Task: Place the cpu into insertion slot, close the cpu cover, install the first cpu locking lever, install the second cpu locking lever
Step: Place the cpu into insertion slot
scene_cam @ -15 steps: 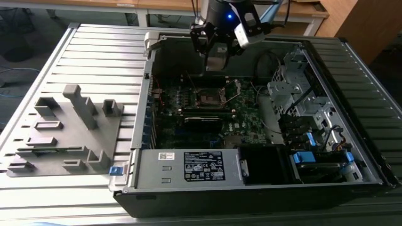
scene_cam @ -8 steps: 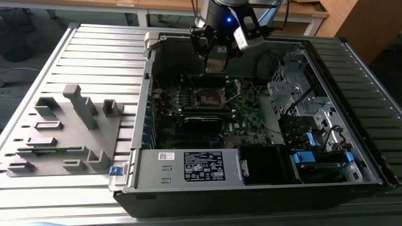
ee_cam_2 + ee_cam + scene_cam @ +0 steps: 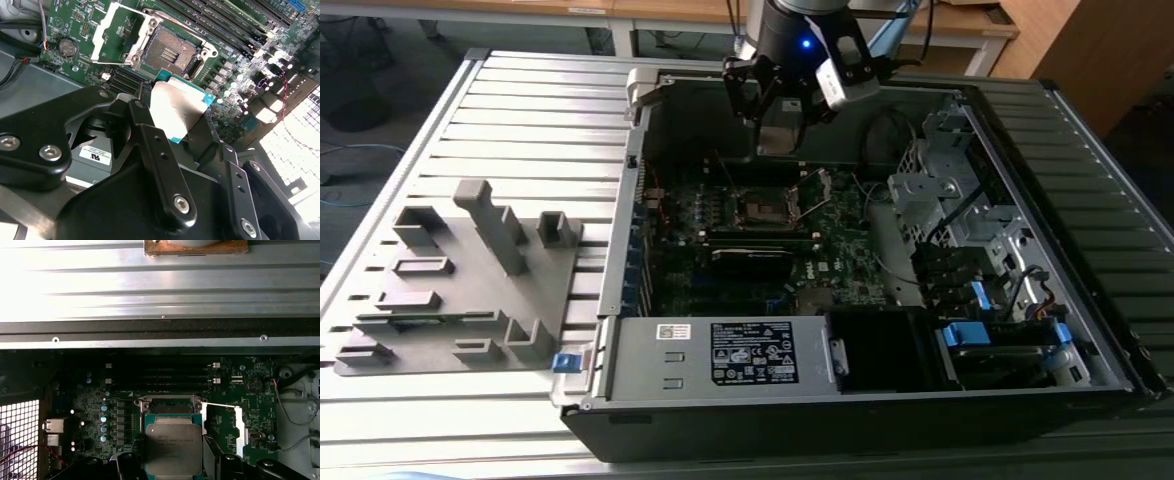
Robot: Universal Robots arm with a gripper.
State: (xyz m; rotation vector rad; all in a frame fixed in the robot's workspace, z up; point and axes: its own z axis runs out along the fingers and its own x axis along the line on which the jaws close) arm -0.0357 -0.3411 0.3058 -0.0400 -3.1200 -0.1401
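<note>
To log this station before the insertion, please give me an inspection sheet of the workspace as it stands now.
Surface: ribbed metal table bearing an open computer case.
Job's things: cpu held clear of the empty insertion slot; cpu cover stands open beside it.
Clutter: grey fixture plate on the table, at the exterior view's left.
Claw: claw shut on the cpu.
Cables: thin wire beside the coin cell.
Surroundings: wooden desks behind.

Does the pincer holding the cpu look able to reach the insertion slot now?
Probably yes: the cpu cover is flipped open, the insertion slot lies bare, and nothing stands between it and the pincer's cpu.
</note>
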